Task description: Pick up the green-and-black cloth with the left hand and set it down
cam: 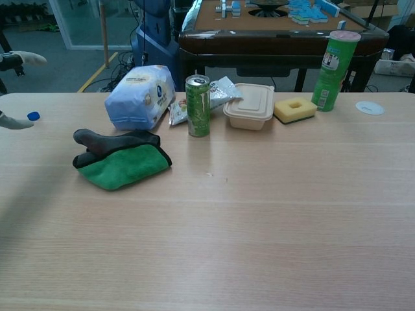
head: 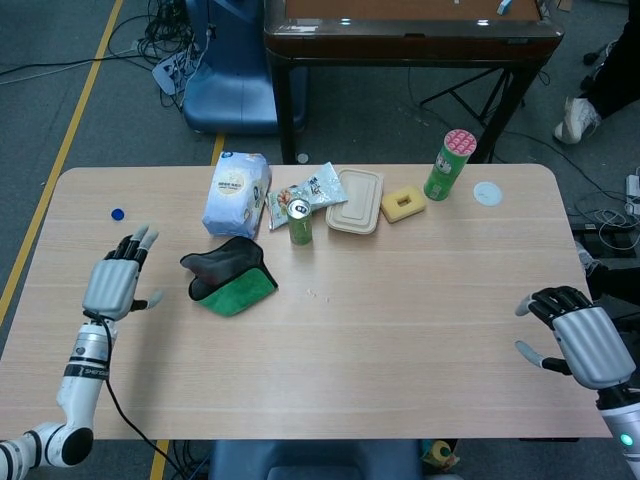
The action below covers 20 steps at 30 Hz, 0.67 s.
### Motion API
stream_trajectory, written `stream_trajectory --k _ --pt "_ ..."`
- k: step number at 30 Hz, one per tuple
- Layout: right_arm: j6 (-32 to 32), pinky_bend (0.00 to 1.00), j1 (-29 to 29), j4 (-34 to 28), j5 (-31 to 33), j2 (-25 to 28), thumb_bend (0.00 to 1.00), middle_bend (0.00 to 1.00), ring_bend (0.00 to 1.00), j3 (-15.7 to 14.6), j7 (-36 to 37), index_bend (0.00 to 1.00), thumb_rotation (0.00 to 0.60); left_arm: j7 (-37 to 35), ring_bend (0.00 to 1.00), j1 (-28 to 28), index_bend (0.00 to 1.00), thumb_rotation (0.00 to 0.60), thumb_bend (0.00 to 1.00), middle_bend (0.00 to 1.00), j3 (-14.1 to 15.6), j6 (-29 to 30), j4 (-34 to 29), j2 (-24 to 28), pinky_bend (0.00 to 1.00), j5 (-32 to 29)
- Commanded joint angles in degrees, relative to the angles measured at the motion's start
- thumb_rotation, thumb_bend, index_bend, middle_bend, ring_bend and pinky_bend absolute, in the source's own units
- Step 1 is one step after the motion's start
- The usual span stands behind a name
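The green-and-black cloth (head: 232, 275) (cam: 120, 159) lies folded on the table, left of centre, in front of the blue-white bag. Nothing touches it. My left hand (head: 117, 282) hangs well to the left of the cloth with its fingers spread and nothing in it; the chest view shows only its fingertips (cam: 16, 122) at the left edge. My right hand (head: 578, 338) rests near the table's right front edge, fingers loosely curled and apart, holding nothing.
Behind the cloth stand a blue-white bag (head: 236, 193), a snack packet (head: 313, 190), a green can (head: 299, 221), a beige lidded box (head: 357, 201), a yellow sponge (head: 403, 203) and a green tube (head: 449, 165). A blue cap (head: 117, 213) and white disc (head: 487, 193) lie apart.
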Motion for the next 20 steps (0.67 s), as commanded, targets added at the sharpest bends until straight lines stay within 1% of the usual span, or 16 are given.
stream_trajectory --k 1,6,12,16,20 --pt "-0.24 0.25 0.3 0.44 -0.3 -0.23 0.3 0.39 0.28 -0.07 0.44 0.43 0.6 -0.58 0.1 5.23 0.09 0.6 0.17 0.04 2.53 6.0 -4.39 3.65 0.28 2.66" --pt "-0.77 0.25 0.93 1.25 -0.95 -0.65 0.3 0.38 0.28 -0.23 1.02 0.43 0.6 -1.35 0.1 11.84 0.1 0.6 0.17 0.04 5.85 12.89 -8.55 7.74 0.28 5.74" --pt "-1.27 0.25 1.52 1.96 -1.49 -1.56 0.3 0.38 0.28 -0.44 1.21 0.43 0.6 -3.02 0.1 18.15 0.12 0.6 0.17 0.05 8.83 19.04 -10.78 10.0 0.28 9.13" --pt "-1.34 0.25 1.79 2.06 -1.98 -1.96 0.3 0.38 0.28 -0.59 1.07 0.43 0.6 -2.94 0.1 21.13 0.13 0.6 0.17 0.05 10.17 22.23 -11.54 10.59 0.28 11.79" --pt "-1.27 0.25 1.96 2.01 -2.24 -2.21 0.3 0.38 0.28 -0.67 1.01 0.43 0.6 -2.73 0.1 22.68 0.15 0.6 0.17 0.06 10.65 23.34 -11.71 10.61 0.28 13.65"
